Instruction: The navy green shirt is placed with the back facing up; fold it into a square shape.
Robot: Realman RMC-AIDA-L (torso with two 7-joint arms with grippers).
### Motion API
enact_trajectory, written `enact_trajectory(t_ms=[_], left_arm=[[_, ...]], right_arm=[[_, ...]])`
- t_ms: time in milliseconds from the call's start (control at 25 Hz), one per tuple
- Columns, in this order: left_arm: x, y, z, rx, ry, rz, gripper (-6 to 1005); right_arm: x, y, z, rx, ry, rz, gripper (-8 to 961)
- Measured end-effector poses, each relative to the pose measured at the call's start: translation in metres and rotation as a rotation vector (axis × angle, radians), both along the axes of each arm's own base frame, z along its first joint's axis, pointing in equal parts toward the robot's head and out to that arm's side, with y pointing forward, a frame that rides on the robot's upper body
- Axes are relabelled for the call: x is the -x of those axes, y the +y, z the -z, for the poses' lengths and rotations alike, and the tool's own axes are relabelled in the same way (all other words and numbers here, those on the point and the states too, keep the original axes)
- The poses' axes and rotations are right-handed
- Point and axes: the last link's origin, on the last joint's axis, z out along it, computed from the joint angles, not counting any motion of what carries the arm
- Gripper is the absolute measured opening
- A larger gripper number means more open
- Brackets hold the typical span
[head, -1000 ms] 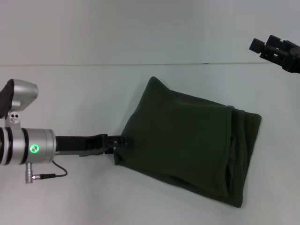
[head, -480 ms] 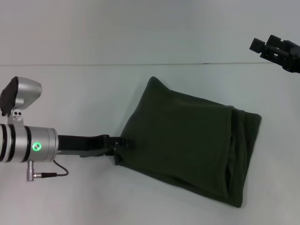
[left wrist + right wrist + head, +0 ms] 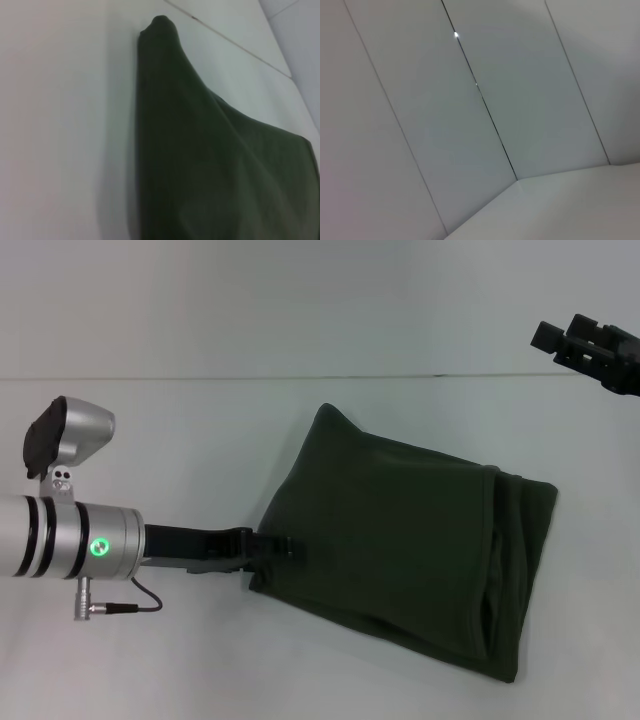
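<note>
- Head view: nearest the camera, the left arm's silver wrist, a green light on it, reaches across the white table (image 3: 150, 440); its left pincer (image 3: 283, 548) sits low at the near-left edge of the navy green shirt (image 3: 400, 550), apparently touching the cloth. Whether its fingers stand apart, together or clamped on fabric cannot be told from here.
- The shirt lies flat on the table right of centre, already folded into a compact, roughly four-sided bundle, plain side up, no lettering showing. Stacked layers show as ridges along its right edge, and one corner rises to a soft peak at the far left.
- The low, side-on approach suggests the arm is there to square up or press that edge, the bundle still being skewed rather than a clean square; the folding looks mostly done.
- In the left wrist view, the shirt (image 3: 210, 165) fills the frame as a dark wedge on pale table, its peaked corner farthest off; no fingers appear.
- Farther back, the right pincer (image 3: 590, 352) hangs parked above the far-right of the table, well apart from the shirt, its state unreadable.
- Beyond, a thin seam crosses the surface; the right wrist view shows only plain pale panels with dark joints.
</note>
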Motion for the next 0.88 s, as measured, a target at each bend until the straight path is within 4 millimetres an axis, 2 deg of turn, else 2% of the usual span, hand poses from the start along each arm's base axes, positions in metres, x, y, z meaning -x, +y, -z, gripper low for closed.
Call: enact_trajectory(t_ms=[120,360,560,880], left_arm=[[0.0041,0.0032,-0.0015,-0.011,0.043,-0.001,899],[0.0057,0.0046,-0.0007,-0.007,0.083,0.012,727],[0.0058,0.0051,-0.0032,-0.018,0.078,0.011,525],[0.0048,0.0048,-0.0026,-0.013,0.079,0.017,279]], right_arm=[[-0.0002,-0.0014,-0.0007,0.002,0.003,-0.005,940],[-0.0001,-0.0031,-0.0010,0.006,0.008,-0.012,940],[-0.0002,-0.0033,-0.0006,0.008,0.006,-0.013,941],[0.0004,-0.0036,-0.0013,0.010,0.008,-0.018,940]])
